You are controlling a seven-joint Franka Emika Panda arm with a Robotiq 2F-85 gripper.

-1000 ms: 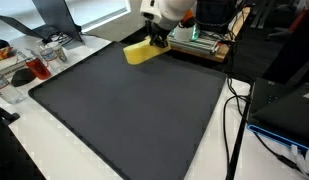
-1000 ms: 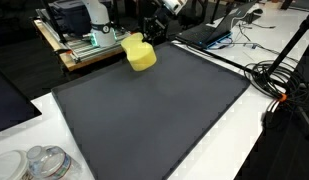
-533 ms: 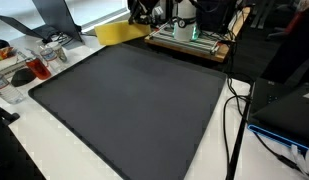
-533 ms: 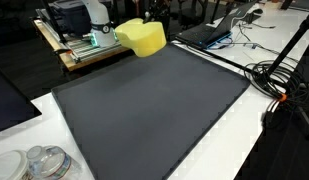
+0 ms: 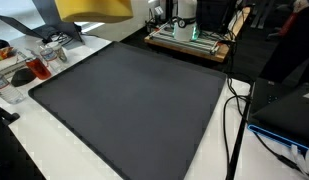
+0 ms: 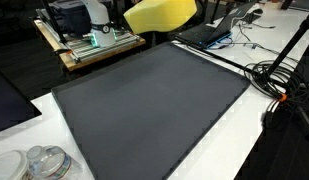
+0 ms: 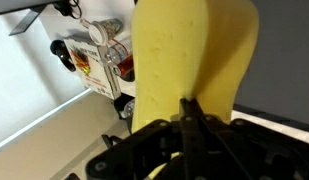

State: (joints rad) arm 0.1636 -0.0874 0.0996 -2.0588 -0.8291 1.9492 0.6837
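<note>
My gripper [image 7: 190, 118] is shut on a large yellow sponge [image 7: 194, 55], which fills the middle of the wrist view. The two dark fingers pinch the sponge's near edge. In both exterior views the sponge hangs high at the top edge of the picture [image 5: 94, 8] [image 6: 159, 14], well above the far side of a big black mat [image 5: 124, 110] [image 6: 154, 100]. The gripper itself is out of frame or hidden behind the sponge in the exterior views. Nothing lies on the mat.
A wooden board with lab gear [image 5: 189, 40] [image 6: 89, 45] stands beyond the mat's far edge. Cables [image 5: 234, 120] [image 6: 279, 80] run along one side. A laptop [image 6: 209, 32], dishes with a glass [image 5: 34, 65] and glass jars [image 6: 39, 162] sit on the white table.
The sponge has risen from just above the mat's far edge to high above it, swinging sideways. The arm has gone out of the top of both exterior views.
</note>
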